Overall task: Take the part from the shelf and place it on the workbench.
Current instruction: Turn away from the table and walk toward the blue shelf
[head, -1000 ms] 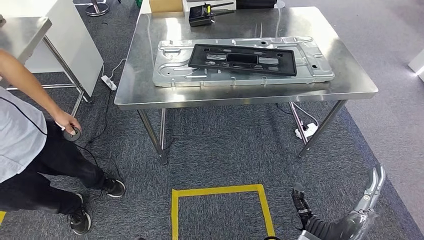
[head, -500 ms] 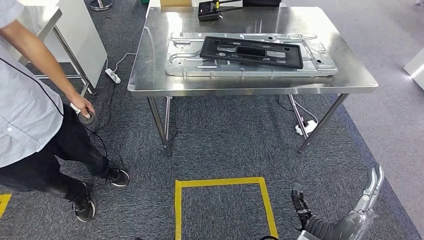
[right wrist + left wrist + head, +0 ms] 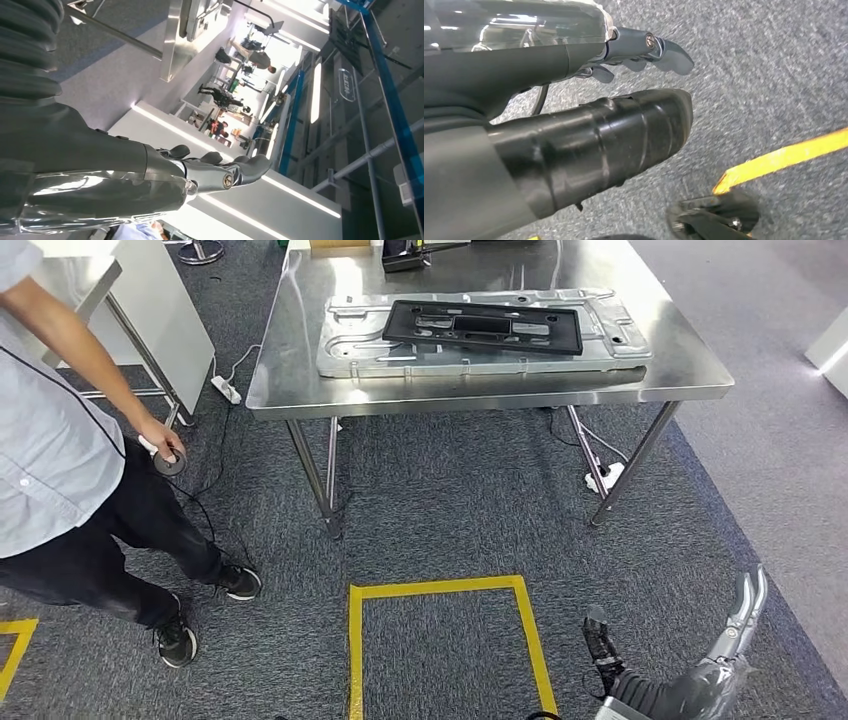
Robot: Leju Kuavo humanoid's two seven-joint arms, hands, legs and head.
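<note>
Right robot hand [image 3: 735, 625] hung low, fingers spread and empty, above grey carpet [image 3: 450, 520] beside a yellow floor marking [image 3: 440, 590]; left robot hand [image 3: 644, 50] likewise extended, holding nothing. Black part [image 3: 483, 326] lay on a silver panel [image 3: 350, 350] on the steel worktop [image 3: 300, 390], the table's far edge cut off; a person [image 3: 60, 460] stood alongside.

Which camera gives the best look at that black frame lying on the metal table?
The head view: the black frame lies in full sight on a silver panel there. The two wrist views face carpet and a hall instead.

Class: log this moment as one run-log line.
black plastic frame part: on ribbed metal panel, steel workbench | right hand: open | left hand: open
</note>
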